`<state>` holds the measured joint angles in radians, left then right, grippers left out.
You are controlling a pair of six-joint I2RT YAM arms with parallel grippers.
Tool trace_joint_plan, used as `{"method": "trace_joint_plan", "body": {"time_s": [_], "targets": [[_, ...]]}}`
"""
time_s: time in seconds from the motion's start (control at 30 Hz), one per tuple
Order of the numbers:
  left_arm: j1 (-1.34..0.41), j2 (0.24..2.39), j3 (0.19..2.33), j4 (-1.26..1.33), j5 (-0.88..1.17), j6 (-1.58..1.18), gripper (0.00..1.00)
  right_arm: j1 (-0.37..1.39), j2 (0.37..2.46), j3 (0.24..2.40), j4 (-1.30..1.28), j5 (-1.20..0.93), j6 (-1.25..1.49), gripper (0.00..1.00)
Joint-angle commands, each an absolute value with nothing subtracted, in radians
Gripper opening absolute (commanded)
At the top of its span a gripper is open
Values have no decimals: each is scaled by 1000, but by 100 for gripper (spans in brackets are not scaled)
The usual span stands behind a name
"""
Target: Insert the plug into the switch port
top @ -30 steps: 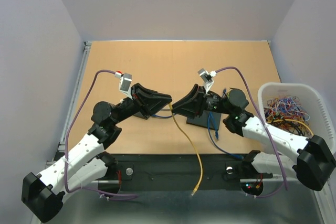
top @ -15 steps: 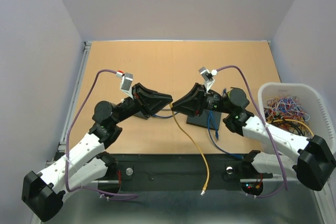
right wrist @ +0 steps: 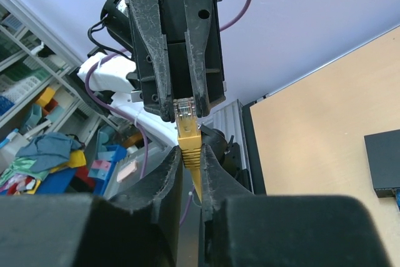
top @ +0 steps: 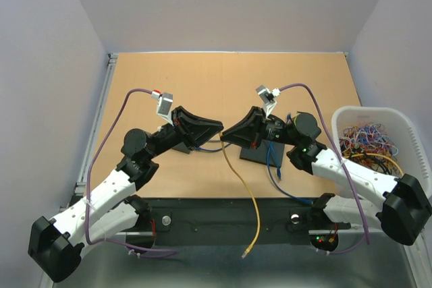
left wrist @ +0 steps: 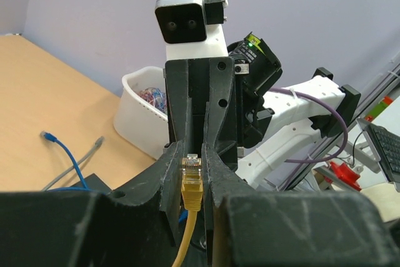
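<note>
Just left of the switch (top: 260, 153) and raised above the table (top: 202, 79), the left claw (left wrist: 192, 153) is pressed together on the yellow plug (left wrist: 192, 187), its two fingers flat against the plug's sides. The clear tip sits between the fingertips, and the yellow cable (top: 251, 197) falls away below toward the near edge. The right claw (right wrist: 190, 154) meets it head-on from the switch's side. Its fingers stand narrow on either side of the yellow boot, just under the tip. Whether they already press on the boot I cannot tell.

The plug's long axis therefore runs crosswise to both claws, tip up and cable down, and the two claws face each other along one line with the plug between them.

The switch lies flat on the table under the right wrist, so the right arm is the nearer one. The left arm would have to reach across the meeting point to get there. Blue cables (top: 272, 166) leave the switch on its near side, so I judge the ports face the near edge.

The plug is thus left of the switch and higher than it, with its tip pointing away from the ports. I judge the coming move depends on turning that long axis flat, so that the tip enters the switch from its near side.
</note>
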<state>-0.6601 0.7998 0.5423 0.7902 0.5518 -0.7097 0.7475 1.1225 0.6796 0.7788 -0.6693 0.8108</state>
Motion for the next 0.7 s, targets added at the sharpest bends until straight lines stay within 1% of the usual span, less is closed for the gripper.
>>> {"method": "trace_joint_plan", "body": {"time_s": [0.0, 0.03, 0.17, 0.23, 0.27, 0.3, 0.4, 0.43, 0.47, 0.53, 0.63, 0.67], "targets": [[-673, 799, 542, 864, 543, -709, 0, 752, 1126, 713, 850, -663, 815, 15], [-673, 801, 538, 864, 542, -710, 0, 752, 1123, 712, 851, -661, 815, 14], [-683, 802, 537, 864, 526, -709, 0, 752, 1120, 704, 851, -666, 808, 2], [-683, 804, 537, 864, 525, -709, 0, 752, 1115, 700, 851, -664, 801, 1], [-683, 807, 537, 862, 525, -709, 3, 752, 1112, 695, 851, -661, 801, 0], [-683, 807, 537, 856, 523, -709, 15, 753, 1108, 687, 850, -655, 792, 0], [-683, 802, 535, 821, 506, -697, 34, 752, 1100, 675, 841, -641, 787, 0], [-683, 798, 538, 802, 491, -689, 49, 752, 1098, 669, 819, -641, 782, 0], [-683, 795, 541, 754, 477, -678, 54, 752, 1098, 667, 804, -647, 770, 0], [-683, 784, 557, 701, 454, -641, 62, 752, 1086, 658, 728, -638, 747, 1], [-677, 762, 574, 605, 400, -608, 67, 750, 1049, 650, 602, -574, 666, 0], [-670, 753, 577, 562, 376, -586, 67, 752, 1042, 663, 481, -521, 614, 0]]}}
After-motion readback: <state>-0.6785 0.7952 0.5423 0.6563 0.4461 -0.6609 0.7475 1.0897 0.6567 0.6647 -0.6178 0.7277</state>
